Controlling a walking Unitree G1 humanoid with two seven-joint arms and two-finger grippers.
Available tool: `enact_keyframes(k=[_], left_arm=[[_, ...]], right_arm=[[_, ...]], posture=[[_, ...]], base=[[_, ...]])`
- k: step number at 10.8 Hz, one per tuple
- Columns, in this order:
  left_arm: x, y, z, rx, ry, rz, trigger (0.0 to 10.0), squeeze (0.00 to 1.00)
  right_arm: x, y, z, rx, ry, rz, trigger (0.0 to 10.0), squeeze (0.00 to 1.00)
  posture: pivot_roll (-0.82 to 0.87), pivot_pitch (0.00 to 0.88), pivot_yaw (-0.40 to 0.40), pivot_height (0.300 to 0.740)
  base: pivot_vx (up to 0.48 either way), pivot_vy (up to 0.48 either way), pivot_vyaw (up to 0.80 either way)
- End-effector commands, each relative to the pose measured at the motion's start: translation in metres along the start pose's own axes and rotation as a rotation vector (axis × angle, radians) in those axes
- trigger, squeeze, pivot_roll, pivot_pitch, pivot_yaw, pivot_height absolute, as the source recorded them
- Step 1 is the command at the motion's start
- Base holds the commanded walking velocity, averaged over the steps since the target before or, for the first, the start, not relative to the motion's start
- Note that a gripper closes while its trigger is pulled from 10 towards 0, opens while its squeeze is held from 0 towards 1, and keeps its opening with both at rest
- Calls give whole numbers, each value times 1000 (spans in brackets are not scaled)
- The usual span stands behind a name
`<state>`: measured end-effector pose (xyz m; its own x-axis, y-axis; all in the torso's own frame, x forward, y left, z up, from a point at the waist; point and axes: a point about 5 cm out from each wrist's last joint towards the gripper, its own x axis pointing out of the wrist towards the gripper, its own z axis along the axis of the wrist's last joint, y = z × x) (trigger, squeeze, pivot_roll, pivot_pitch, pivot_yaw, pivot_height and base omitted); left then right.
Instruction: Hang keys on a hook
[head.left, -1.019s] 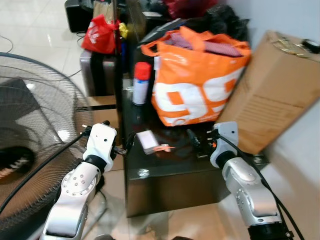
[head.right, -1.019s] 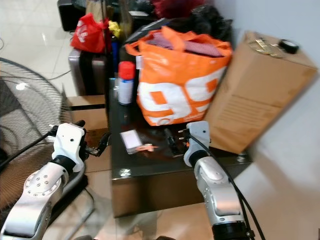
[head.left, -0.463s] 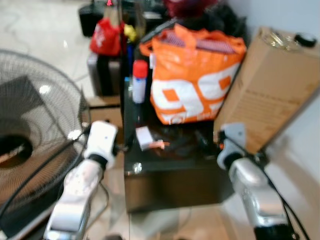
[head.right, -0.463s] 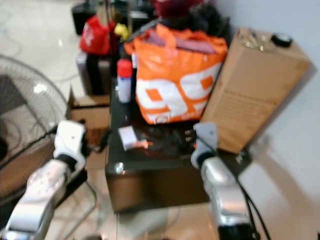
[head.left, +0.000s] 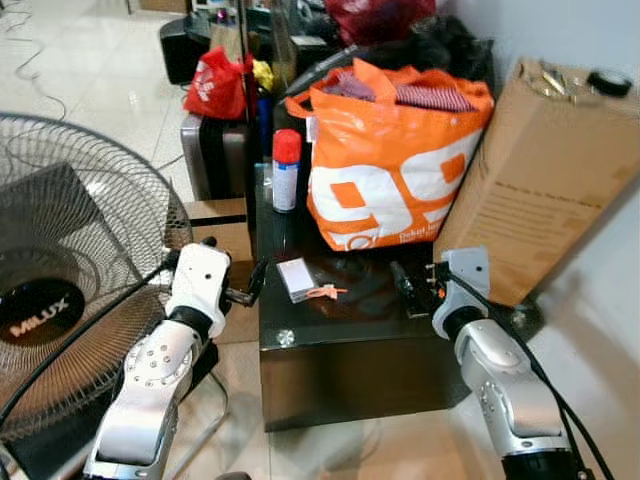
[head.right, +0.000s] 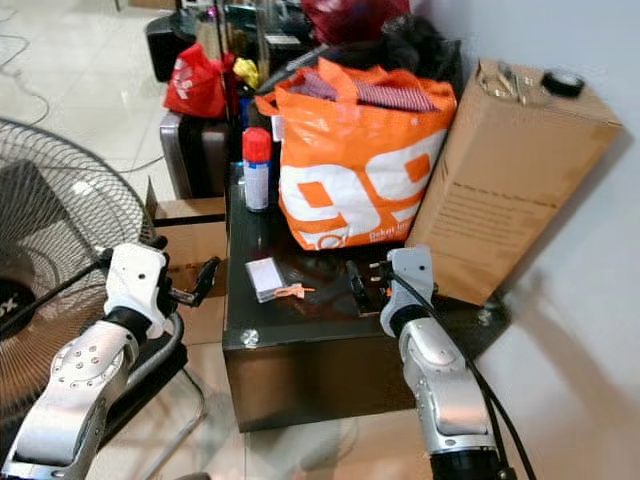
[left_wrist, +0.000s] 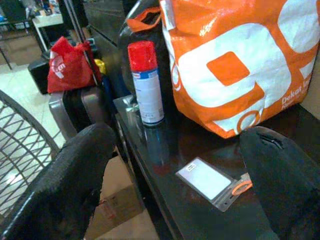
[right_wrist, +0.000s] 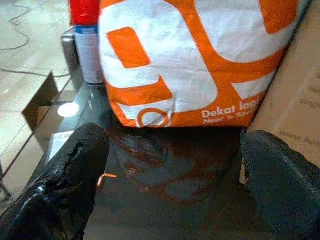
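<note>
A metal bunch that looks like keys (head.left: 551, 76) lies on top of a tall cardboard box (head.left: 540, 190) at the right. On the black table (head.left: 350, 345) lies a clear card holder (head.left: 296, 279) with an orange clip (head.left: 326, 292). My left gripper (head.left: 248, 288) hovers at the table's left front edge, open, and the card holder (left_wrist: 207, 180) sits between its fingers in the left wrist view. My right gripper (head.left: 415, 282) is over the table's right front part, open and holding nothing.
A stuffed orange shopping bag (head.left: 390, 170) and a red-capped spray can (head.left: 286, 170) stand at the back of the table. A large floor fan (head.left: 70, 290) is close on the left. A red bag (head.left: 218, 88) and dark cases stand behind. A black tape roll (head.left: 610, 82) rests on the box.
The camera has shifted and the blur has cleared. Both grippers stay open at the table's front edge, and nothing on the table has moved.
</note>
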<state>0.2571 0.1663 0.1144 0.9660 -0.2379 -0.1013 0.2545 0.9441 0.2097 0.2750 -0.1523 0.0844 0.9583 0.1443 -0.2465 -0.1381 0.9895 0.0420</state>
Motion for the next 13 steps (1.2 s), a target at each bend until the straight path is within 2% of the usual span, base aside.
enact_keyframes(k=[1,5,8,13], left_arm=[[3,-1,3,12,-12,-13,10000,384],[2,-8,-3,5,1,-6,10000,384],[8,-9,-3,16,-3,-37,10000,380],[14,-11,-3,8,-9,-51,10000,384]], right_arm=[[-2,-8,5,3,-22,-38,10000,0],[-3,-19,7,-27,-28,-74,10000,0],[-9,-37,14,-29,-56,-168,10000,0],[-21,-52,18,-17,-79,-295,10000,0]], posture=[[28,0,-49,740],[20,0,-79,740],[-20,0,-51,740],[-46,0,-37,740]], base=[[0,0,0],[0,0,0],[0,0,0],[0,0,0]])
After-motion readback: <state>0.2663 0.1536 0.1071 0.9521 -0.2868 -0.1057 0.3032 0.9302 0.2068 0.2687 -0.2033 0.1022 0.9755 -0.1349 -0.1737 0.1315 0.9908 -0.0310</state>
